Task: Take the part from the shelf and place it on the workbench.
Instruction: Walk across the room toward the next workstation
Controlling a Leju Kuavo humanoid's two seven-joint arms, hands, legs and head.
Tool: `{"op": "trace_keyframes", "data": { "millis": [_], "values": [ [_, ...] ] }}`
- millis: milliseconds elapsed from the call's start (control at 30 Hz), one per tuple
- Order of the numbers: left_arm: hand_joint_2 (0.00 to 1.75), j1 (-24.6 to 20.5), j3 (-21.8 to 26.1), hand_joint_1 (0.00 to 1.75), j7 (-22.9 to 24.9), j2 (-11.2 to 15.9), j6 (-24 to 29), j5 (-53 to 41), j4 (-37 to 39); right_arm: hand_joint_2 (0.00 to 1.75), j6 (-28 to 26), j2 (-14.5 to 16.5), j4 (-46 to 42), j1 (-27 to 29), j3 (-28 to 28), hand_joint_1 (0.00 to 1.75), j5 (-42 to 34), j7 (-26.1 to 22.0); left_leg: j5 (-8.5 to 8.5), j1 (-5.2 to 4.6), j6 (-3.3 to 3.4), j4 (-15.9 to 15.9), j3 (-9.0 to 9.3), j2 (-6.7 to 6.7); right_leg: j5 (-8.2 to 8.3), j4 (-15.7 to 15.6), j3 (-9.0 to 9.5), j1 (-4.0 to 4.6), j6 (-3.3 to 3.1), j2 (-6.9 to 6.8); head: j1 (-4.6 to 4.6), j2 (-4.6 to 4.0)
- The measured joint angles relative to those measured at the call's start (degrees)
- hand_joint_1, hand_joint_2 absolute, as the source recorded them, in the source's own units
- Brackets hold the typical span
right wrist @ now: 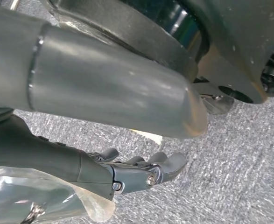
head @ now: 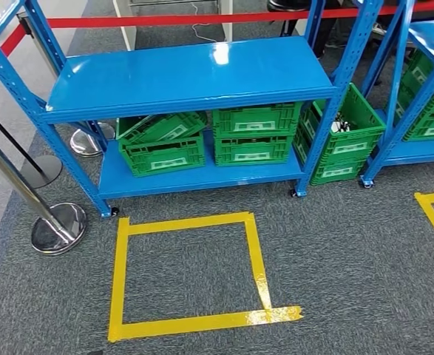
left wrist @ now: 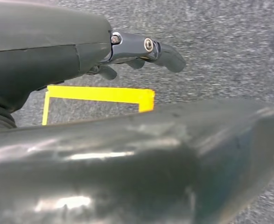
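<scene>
Ahead, the shelf (head: 192, 74) with green crates (head: 253, 133), well apart from both empty, loosely spread hands (left wrist: 142, 49) (right wrist: 142, 170).

Head view looks down at shelf (head: 189, 74); wrist views face carpet (left wrist: 216, 46) closely

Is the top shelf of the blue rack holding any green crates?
No, the top shelf is bare; the green crates sit on the lower shelf.
</scene>
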Motion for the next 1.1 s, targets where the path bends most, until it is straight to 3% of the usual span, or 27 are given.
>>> {"op": "trace_keyframes", "data": {
  "millis": [100, 167, 267, 300, 333, 367, 433, 500, 600, 667, 700, 767, 800, 833, 867, 900, 967, 1033, 1100],
  "values": [
    [0.0, 0.03, -0.01, 0.0, -0.06, -0.07, -0.14, 0.0, 0.0, 0.0, 0.14, 0.0, 0.0, -0.11, -0.07, 0.0, -0.1, 0.04, -0.36, -0.04, 0.39, -1.71, 0.52, 0.03, -0.11, -0.28, -0.02, 0.02, 1.01, -0.13, -0.02, 0.0],
    [0.0, 0.15, -0.01, 0.0, -0.06, -0.16, -0.12, -0.01, 0.0, 0.0, 0.19, -0.01, -0.01, -0.15, -0.15, 0.0, -0.15, 0.1, -0.1, 0.28, 0.87, -2.52, 0.94, 0.05, -1.24, 1.26, -0.85, 0.02, 1.52, -0.05, 0.11, -0.01],
    [0.0, -0.01, 0.0, 0.0, -0.06, -0.31, -0.1, -0.02, 0.0, 0.0, 0.23, -0.02, -0.02, -0.1, -0.26, 0.0, -0.17, 0.21, -0.19, 0.38, 1.43, -2.87, 1.27, 0.1, -5.56, 11.12, -6.1, 0.05, 2.0, 0.06, 0.54, 0.0],
    [0.0, -0.02, 0.0, 0.0, -0.06, -0.34, -0.1, -0.02, 0.0, 0.0, 0.24, -0.02, -0.02, -0.03, -0.27, 0.0, -0.18, 0.26, -0.3, 0.35, 1.51, -2.86, 1.36, 0.11, -6.24, 14.08, -7.89, 0.04, 2.14, 0.06, 0.59, 0.0],
    [0.0, 0.0, 0.0, 0.0, -0.06, -0.37, -0.1, -0.02, 0.0, 0.0, 0.24, -0.02, -0.02, 0.04, -0.28, 0.0, -0.19, 0.3, -0.43, 0.33, 1.56, -2.84, 1.48, 0.1, -5.87, 15.27, -8.88, 0.03, 2.25, 0.05, 0.6, 0.0],
    [0.0, 0.02, 0.0, 0.0, -0.06, -0.38, -0.11, -0.02, 0.0, 0.0, 0.25, -0.02, -0.02, 0.1, -0.29, 0.0, -0.2, 0.32, -0.59, 0.34, 1.53, -2.81, 1.68, 0.05, -4.36, 14.24, -8.74, 0.01, 2.31, 0.04, 0.62, 0.0],
    [0.0, 0.05, 0.0, 0.0, -0.06, -0.46, -0.18, -0.01, 0.0, 0.0, 0.28, -0.02, -0.02, 0.07, -0.31, 0.0, -0.22, 0.34, -1.1, 0.35, 1.24, -2.65, 2.2, -0.06, -0.05, 7.23, -5.76, -0.06, 2.22, 0.04, 0.64, 0.0],
    [0.0, -0.02, 0.0, 0.0, -0.06, -0.54, -0.28, 0.0, 0.0, 0.0, 0.33, -0.02, -0.02, -0.06, -0.34, 0.0, -0.26, 0.35, -1.66, 0.12, 0.65, -2.25, 2.39, -0.11, 1.82, 1.31, -2.79, -0.03, 1.74, 0.14, 0.59, 0.0],
    [0.0, -0.08, 0.0, 0.0, -0.06, -0.54, -0.34, 0.01, 0.0, 0.0, 0.4, -0.04, -0.02, 0.02, -0.55, 0.0, -0.4, 0.46, -1.94, -0.02, -0.04, -2.09, 2.41, -0.08, 1.58, 0.14, -1.96, 0.06, 0.72, 0.24, 0.47, 0.0],
    [0.0, -0.08, 0.0, 0.0, -0.06, -0.51, -0.33, 0.01, 0.0, 0.0, 0.48, -0.05, -0.02, 0.09, -0.77, 0.0, -0.46, 0.5, -2.99, 0.08, -0.55, -0.74, 2.05, -0.04, 1.55, -0.08, -1.64, -0.13, 0.1, 0.15, 0.32, 0.0],
    [0.0, -0.09, 0.0, 0.0, -0.06, -0.49, -0.31, 0.02, 0.0, 0.0, 0.54, -0.04, -0.02, 0.04, -0.83, 0.0, -0.48, 0.47, -4.26, 0.17, -0.88, 1.48, 1.12, -0.02, 1.49, -0.19, -1.42, -0.25, -0.21, 0.07, 0.18, 0.0],
    [0.0, -0.09, 0.0, 0.0, -0.06, -0.49, -0.28, 0.02, 0.0, 0.0, 0.7, -0.04, -0.02, -0.03, -0.87, 0.0, -0.44, 0.33, -7.47, 0.36, -1.4, 8.81, -2.38, 0.02, 1.2, -0.2, -1.12, -0.25, -0.63, -0.06, -0.03, 0.0],
    [0.0, -0.03, 0.0, 0.0, -0.06, -0.49, -0.28, 0.01, 0.0, 0.0, 0.77, -0.04, -0.02, 0.0, -0.88, 0.0, -0.42, 0.26, -8.5, 0.45, -1.54, 12.18, -4.17, 0.02, 1.07, -0.19, -0.98, -0.24, -0.73, -0.09, -0.03, 0.0],
    [0.0, 0.05, 0.0, 0.0, -0.06, -0.49, -0.27, 0.01, 0.0, 0.0, 0.8, -0.04, -0.02, 0.05, -0.9, 0.0, -0.39, 0.2, -8.49, 0.5, -1.59, 13.96, -5.28, 0.02, 0.93, -0.19, -0.82, -0.23, -0.77, -0.08, -0.03, 0.0],
    [0.0, 0.12, 0.0, 0.0, -0.06, -0.48, -0.26, 0.01, 0.0, 0.0, 0.8, -0.04, -0.02, 0.09, -0.91, 0.0, -0.38, 0.18, -7.27, 0.54, -1.55, 13.5, -5.37, 0.02, 0.79, -0.19, -0.59, -0.23, -0.74, -0.03, -0.05, 0.0],
    [0.0, 0.17, 0.0, 0.0, -0.06, -0.46, -0.25, 0.01, 0.0, 0.0, 0.8, -0.04, -0.02, 0.1, -0.92, 0.0, -0.36, 0.16, -5.06, 0.56, -1.41, 10.86, -4.44, 0.03, 0.63, -0.19, -0.3, -0.24, -0.66, 0.02, -0.04, 0.0],
    [0.0, 0.13, 0.0, 0.0, -0.06, -0.45, -0.23, 0.0, 0.0, 0.0, 0.81, -0.04, -0.01, 0.08, -0.94, 0.0, -0.28, 0.12, -1.0, 0.45, -0.96, 3.37, -1.45, 0.06, 0.24, -0.19, 0.12, -0.15, -0.31, 0.09, -0.03, 0.0],
    [0.0, 0.02, 0.0, 0.0, -0.07, -0.46, -0.23, -0.01, 0.0, 0.0, 0.85, -0.04, 0.0, 0.0, -0.98, 0.0, -0.22, 0.06, -0.11, 0.2, -0.51, -0.74, 0.16, 0.09, 0.05, -0.19, 0.07, -0.03, 0.32, 0.08, 0.02, 0.0],
    [0.0, 0.05, 0.0, 0.0, -0.09, -0.46, -0.2, -0.01, 0.0, 0.0, 0.89, -0.04, 0.01, -0.09, -1.03, 0.0, -0.22, 0.01, -0.43, 0.07, -0.05, -1.39, 0.27, 0.05, 0.11, -0.41, 0.05, -0.02, 1.05, 0.04, 0.1, 0.0]
  ]
}}
